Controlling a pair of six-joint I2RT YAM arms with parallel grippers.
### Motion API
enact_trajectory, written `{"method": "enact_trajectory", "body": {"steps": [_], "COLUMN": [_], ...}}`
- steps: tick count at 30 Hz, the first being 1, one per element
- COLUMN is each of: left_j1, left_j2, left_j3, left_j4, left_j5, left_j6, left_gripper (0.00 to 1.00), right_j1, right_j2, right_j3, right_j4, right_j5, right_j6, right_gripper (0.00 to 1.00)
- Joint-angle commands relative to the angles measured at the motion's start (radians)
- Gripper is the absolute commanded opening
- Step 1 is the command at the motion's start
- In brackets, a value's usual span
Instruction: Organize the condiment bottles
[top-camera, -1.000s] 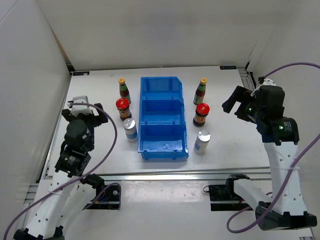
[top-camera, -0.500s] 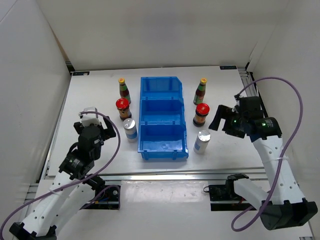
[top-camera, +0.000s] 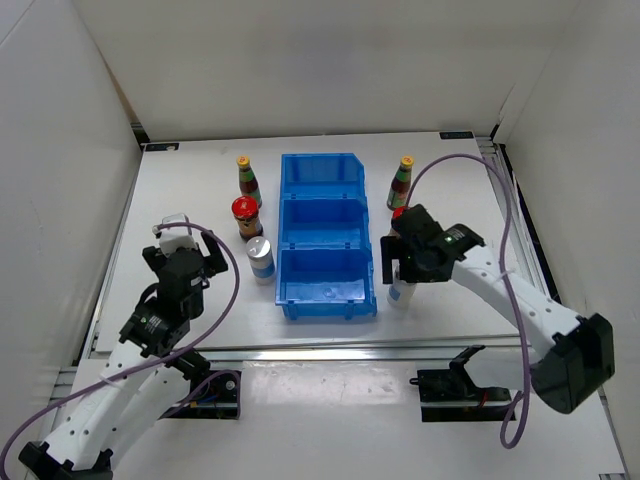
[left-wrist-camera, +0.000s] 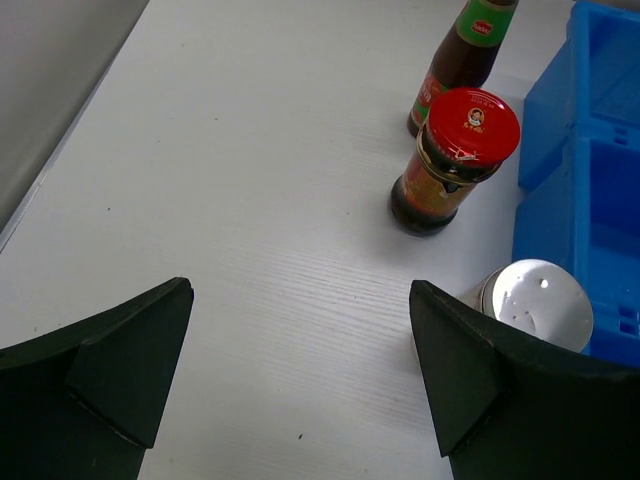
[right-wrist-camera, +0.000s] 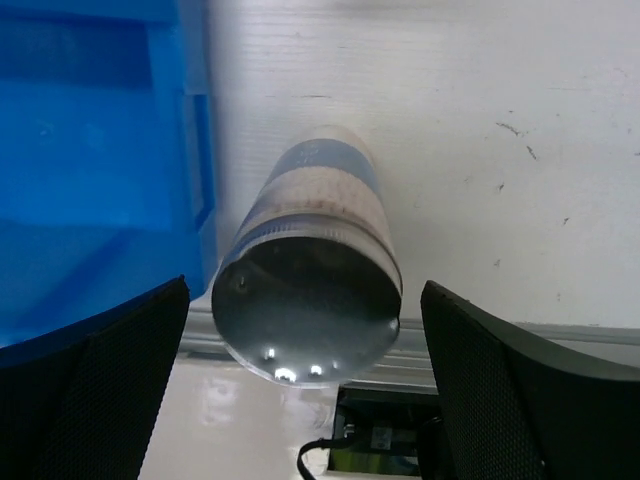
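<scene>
bin (right-wrist-camera: 100, 120) hugs one side of shaker (right-wrist-camera: 310, 270); other side seems open.

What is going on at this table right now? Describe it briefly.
A two-armed robot is about to start sorting condiments. The right gripper sits open around the right-hand shaker and is not yet gripping it. The left gripper hangs open near the left-hand jar, touching nothing. The blue bin holds no bottles. All the bottles that show stand on the table beside it.
</scene>
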Motion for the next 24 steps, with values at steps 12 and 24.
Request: {"method": "enact_trajectory", "body": {"steps": [12,24], "left_j1": [-0.006,-0.006], "left_j2": [0.054,0.054], "left_j3": [-0.01,-0.01], "left_j4": [-0.005,-0.005], "left_j5": [-0.024,-0.034], "left_j6": [-0.008,-0.008], "left_gripper": [1.0,1.0], "right_j1": [0.043,0.043], "right_j2": [0.026,-0.063], "right_j3": [-0.02,0.216], "right_j4": [0.051,-0.036], "right_j5": [0.24,0.166], "right_j6": [0.114,0.028], "right_gripper": [0.56,0.02]}}
